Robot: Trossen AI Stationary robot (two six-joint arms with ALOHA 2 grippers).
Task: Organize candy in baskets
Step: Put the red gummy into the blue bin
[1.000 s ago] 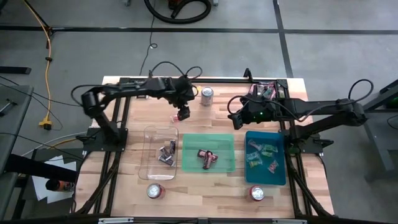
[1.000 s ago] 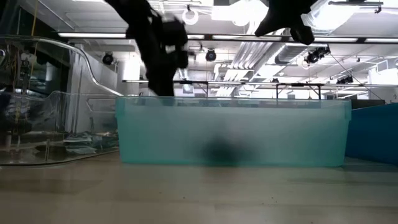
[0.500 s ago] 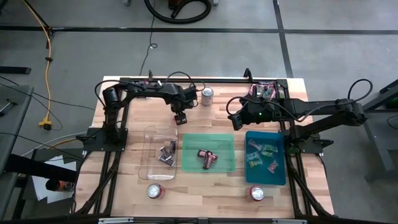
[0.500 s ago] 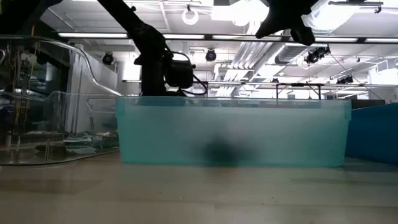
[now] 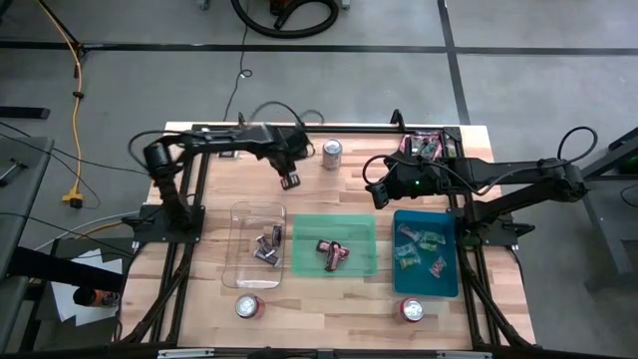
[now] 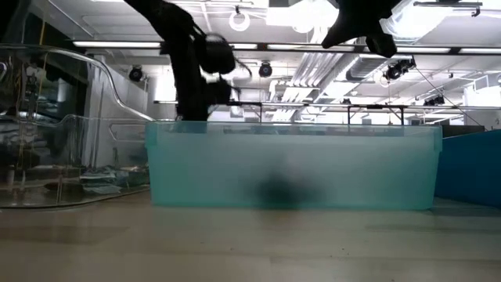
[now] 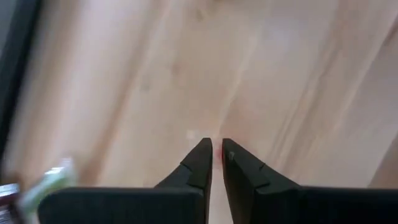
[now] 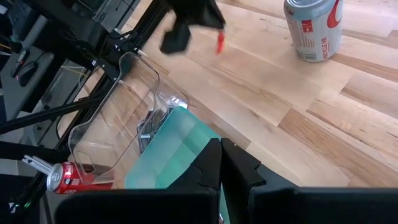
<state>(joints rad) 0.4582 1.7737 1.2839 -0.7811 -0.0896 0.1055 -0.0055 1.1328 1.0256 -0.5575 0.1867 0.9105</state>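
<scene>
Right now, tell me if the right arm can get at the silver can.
Probably yes: only bare wood lies between the right end effector and the silver can, though its fingers are shut.

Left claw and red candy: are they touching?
Touching. The right wrist view shows the red candy hanging from the left claw; its own camera shows red between the tips.

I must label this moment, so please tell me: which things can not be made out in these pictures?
- Low view: contents of the green basket are only a dark smudge behind its frosted wall.
- Left wrist view: what the left gripper pinches is only a red sliver between its fingertips.
- High view: candy wrappers are too small to read.
- Right wrist view: the clear basket is partly hidden by the right gripper.
</scene>
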